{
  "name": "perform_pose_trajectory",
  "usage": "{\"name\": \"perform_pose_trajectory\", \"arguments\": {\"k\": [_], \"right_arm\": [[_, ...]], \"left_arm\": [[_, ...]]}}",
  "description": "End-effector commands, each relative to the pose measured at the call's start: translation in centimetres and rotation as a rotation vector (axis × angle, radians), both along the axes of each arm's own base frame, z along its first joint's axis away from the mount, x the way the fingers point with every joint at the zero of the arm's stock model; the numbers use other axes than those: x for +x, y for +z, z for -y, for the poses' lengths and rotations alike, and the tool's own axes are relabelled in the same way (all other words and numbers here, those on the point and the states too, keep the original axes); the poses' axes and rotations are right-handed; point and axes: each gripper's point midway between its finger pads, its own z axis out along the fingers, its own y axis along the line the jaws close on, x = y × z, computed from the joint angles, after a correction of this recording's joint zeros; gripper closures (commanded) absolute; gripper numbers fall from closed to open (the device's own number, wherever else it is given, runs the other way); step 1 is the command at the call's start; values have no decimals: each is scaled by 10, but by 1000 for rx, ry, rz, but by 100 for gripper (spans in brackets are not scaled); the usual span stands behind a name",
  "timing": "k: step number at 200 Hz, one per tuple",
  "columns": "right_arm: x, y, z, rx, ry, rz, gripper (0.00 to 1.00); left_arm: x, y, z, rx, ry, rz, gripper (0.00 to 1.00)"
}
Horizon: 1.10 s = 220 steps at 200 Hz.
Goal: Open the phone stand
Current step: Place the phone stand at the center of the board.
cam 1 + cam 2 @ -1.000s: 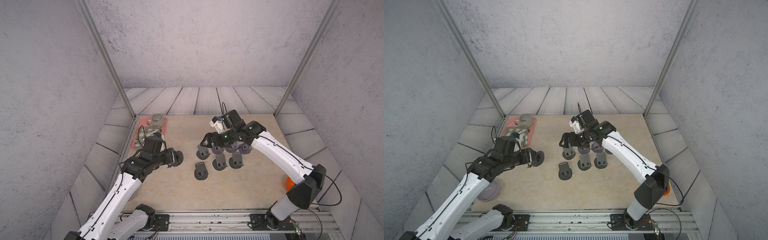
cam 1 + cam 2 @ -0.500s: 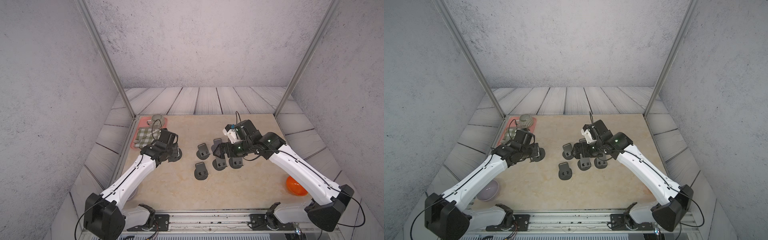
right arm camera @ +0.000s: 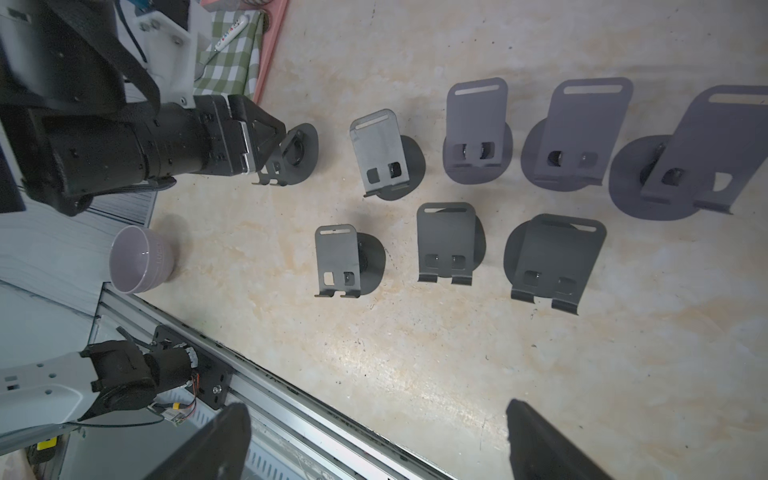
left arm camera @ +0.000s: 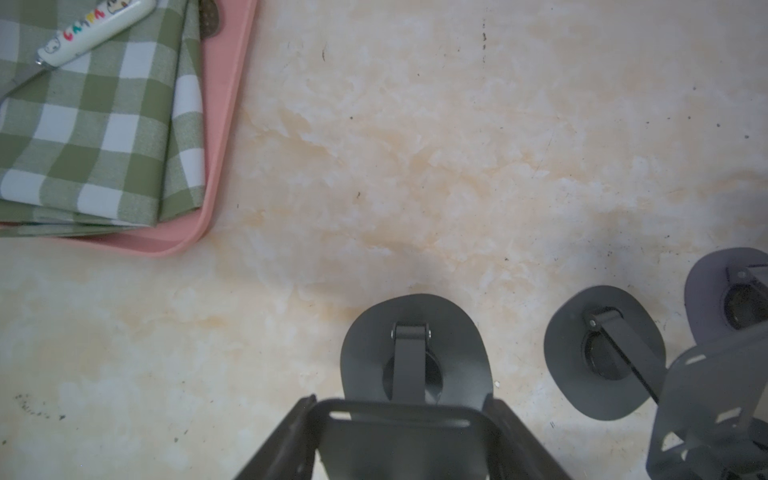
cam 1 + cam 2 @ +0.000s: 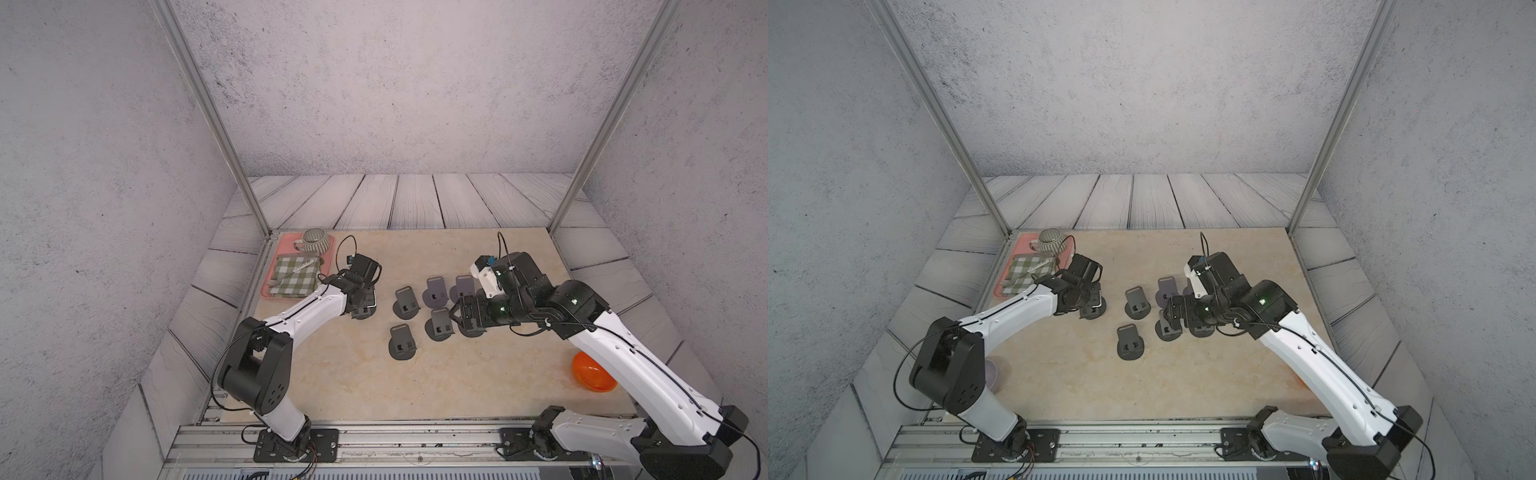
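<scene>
Unfolding step: left pincer (image 4: 401, 409) clasps the phone stand (image 4: 453, 357) nearest the tray (image 4: 224, 124), right pincer (image 3: 376, 411) wide and empty; next, probably release it standing.

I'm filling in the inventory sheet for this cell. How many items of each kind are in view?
phone stands: 8
bowls: 2
tray: 1
checked cloth: 1
mug: 1
utensil: 1
Total: 14
</scene>
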Motion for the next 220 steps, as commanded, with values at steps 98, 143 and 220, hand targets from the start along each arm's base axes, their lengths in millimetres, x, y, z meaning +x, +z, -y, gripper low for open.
{"name": "perform_pose_trajectory", "arguments": {"k": [98,143,220], "right_arm": [[-18,-6,33,-52,-85,4,1],[-24,-8,40,-51,-102,1,1],[-22,-4,48,-95,-99,36,1]], "left_arm": [[23,-23,10,129,8,-13,41],[23,-32,19,126,-17,-40,31],[22,-13,19,138,-19,-22,2]]}}
